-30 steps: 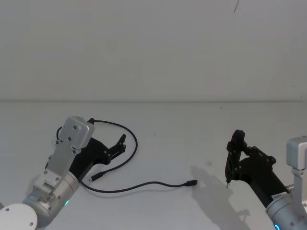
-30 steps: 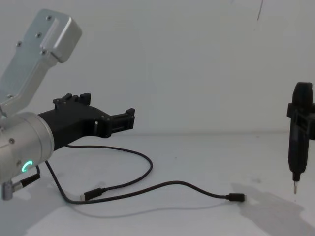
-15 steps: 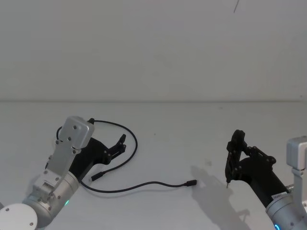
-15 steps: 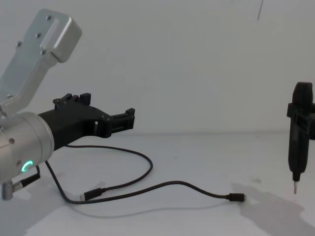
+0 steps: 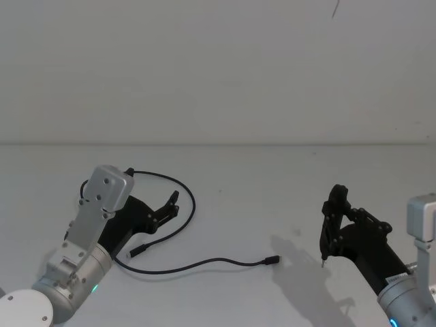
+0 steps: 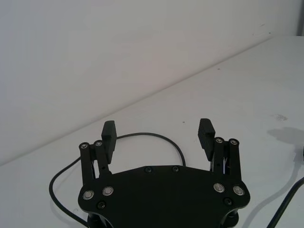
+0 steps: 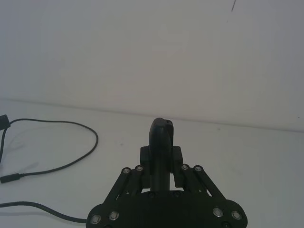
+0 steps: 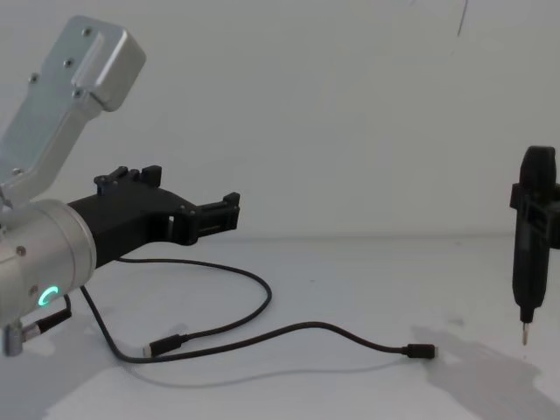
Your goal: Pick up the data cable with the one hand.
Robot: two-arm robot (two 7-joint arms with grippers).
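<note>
The data cable lies on the white table as a thin black cord, looping at the left and ending in a small plug near the middle. Its second plug rests inside the loop. My left gripper hovers open over the loop, fingers spread wide and nothing between them; the left wrist view shows the cable curving just beyond the gripper. At the right, my right gripper is shut on a black pen-shaped tool, tip down and held above the table.
The table is plain white and meets a white wall at the back. The pen tool's shadow falls on the table right of the cable's free plug.
</note>
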